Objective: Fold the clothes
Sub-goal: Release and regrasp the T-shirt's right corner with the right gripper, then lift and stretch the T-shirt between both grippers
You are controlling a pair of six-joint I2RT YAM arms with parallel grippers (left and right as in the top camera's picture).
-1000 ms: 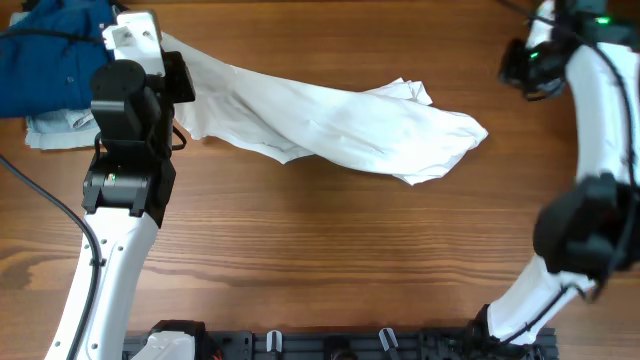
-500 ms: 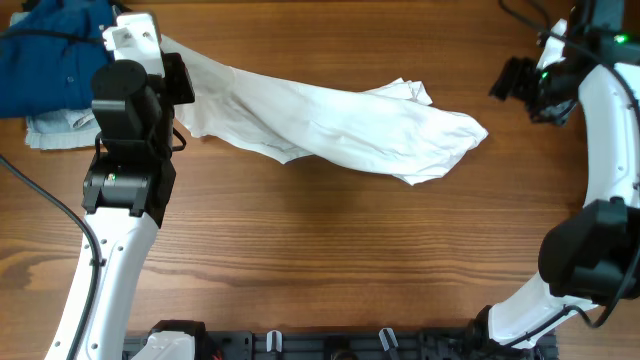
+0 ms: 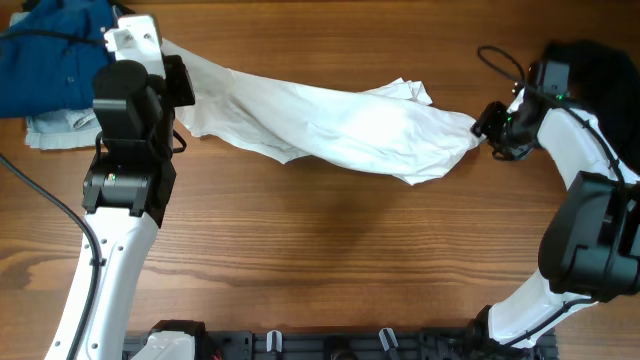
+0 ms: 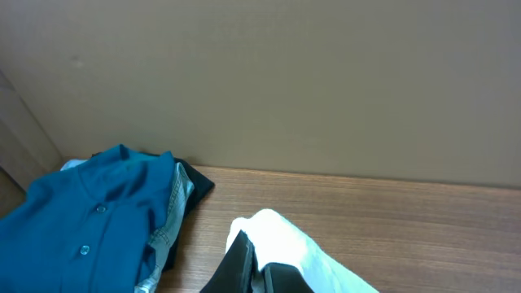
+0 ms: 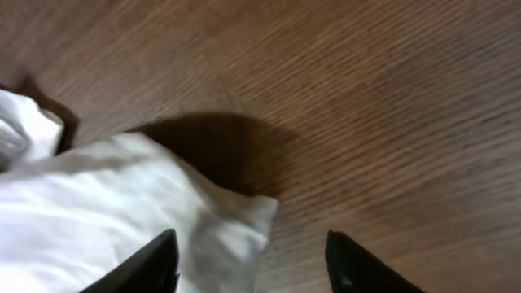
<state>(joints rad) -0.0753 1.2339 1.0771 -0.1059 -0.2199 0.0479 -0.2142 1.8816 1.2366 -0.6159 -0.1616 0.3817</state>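
Over a bunched corner of the crumpled white cloth garment (image 3: 330, 125), the spread right claw (image 5: 252, 256) risks catching one layer only; the left claw (image 4: 259, 267) pinches its other end.

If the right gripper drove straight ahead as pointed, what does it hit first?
Likely the white garment: its corner lies between the right gripper's open fingers, wooden table just beneath. Depth is unclear.
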